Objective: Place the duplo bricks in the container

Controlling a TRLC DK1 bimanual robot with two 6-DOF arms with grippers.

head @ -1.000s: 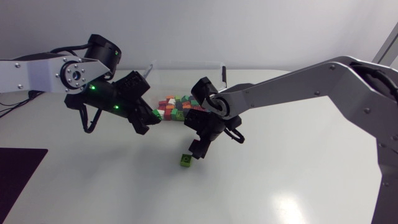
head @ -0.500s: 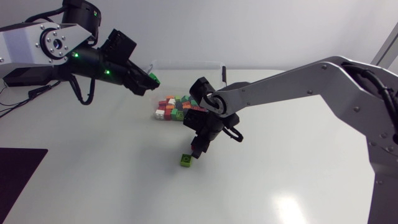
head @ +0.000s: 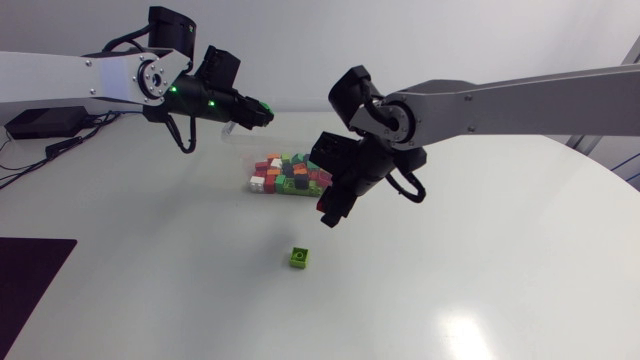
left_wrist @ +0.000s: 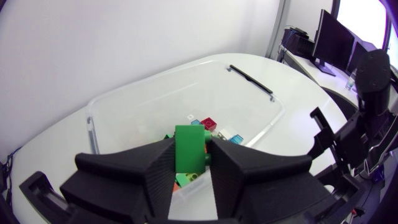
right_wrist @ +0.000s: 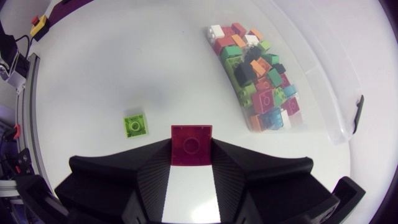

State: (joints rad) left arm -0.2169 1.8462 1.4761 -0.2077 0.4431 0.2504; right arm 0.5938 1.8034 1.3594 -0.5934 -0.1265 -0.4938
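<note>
The left tool [head: 252,114] is closed on a green brick [left_wrist: 189,149], its two fingers pressing opposite side walls, and it hangs above the clear container [left_wrist: 91,118]. The right tool [head: 328,210] holds a red brick [right_wrist: 191,144] in the same way, by its flat sides with the hollow underside turned to the wrist camera. It sits above the tabletop [head: 150,290], just in front of the container. A heap of bricks [head: 285,172] already lies inside the container. One lime brick [head: 298,258] rests alone on the tabletop, hollow underside up, apart from the container and near the right tool.

These bricks look like hollow hard plastic, so they are probably light, rigid and unlikely to break if dropped into the container. Their smooth walls may slip under a skewed pinch. The safest hold is square across two parallel side walls, low enough to clear the studs. For the lime brick, a straight descent from above with fingers aligned to its sides seems best.
</note>
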